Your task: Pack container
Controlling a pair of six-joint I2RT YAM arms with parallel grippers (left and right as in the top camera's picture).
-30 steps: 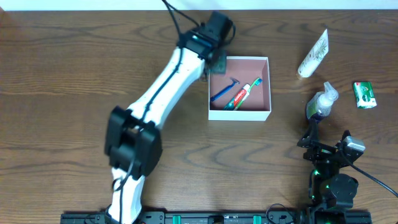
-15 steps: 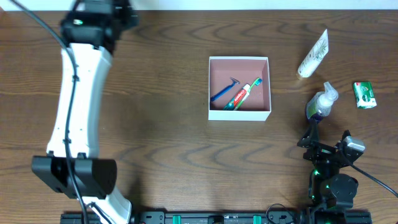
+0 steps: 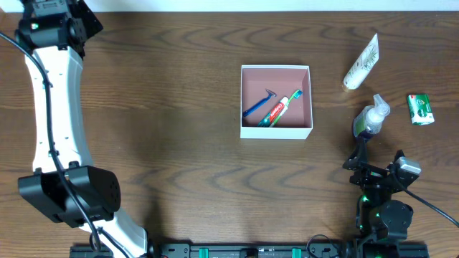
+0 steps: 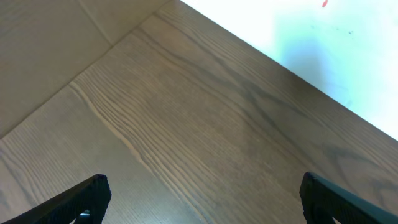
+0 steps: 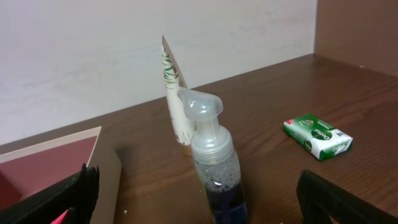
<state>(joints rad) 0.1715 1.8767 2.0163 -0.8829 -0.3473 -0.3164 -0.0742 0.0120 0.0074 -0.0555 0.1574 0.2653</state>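
The container (image 3: pixel 276 132), a square white box with a pink inside, stands mid-table and holds a blue razor (image 3: pixel 256 106), a toothpaste tube (image 3: pixel 275 112) and a green toothbrush (image 3: pixel 289 102). Its corner shows in the right wrist view (image 5: pixel 59 139). My left gripper (image 3: pixel 87 20) is at the far-left back corner, far from the box; it is open and empty over bare wood (image 4: pixel 202 199). My right gripper (image 3: pixel 364 159) is open, with a clear pump bottle of dark liquid (image 5: pixel 214 162) standing just ahead between its fingers (image 5: pixel 208 202), untouched.
The pump bottle (image 3: pixel 371 120) stands right of the box. A white tube (image 3: pixel 361 63) stands at the back right, behind the bottle in the right wrist view (image 5: pixel 175 93). A green soap box (image 3: pixel 421 109) lies at the far right (image 5: pixel 318 137). A white wall runs along the back edge.
My left arm has swung from the container's back-left corner over to the table's far-left back corner. The right arm and all the toiletries have stayed put.
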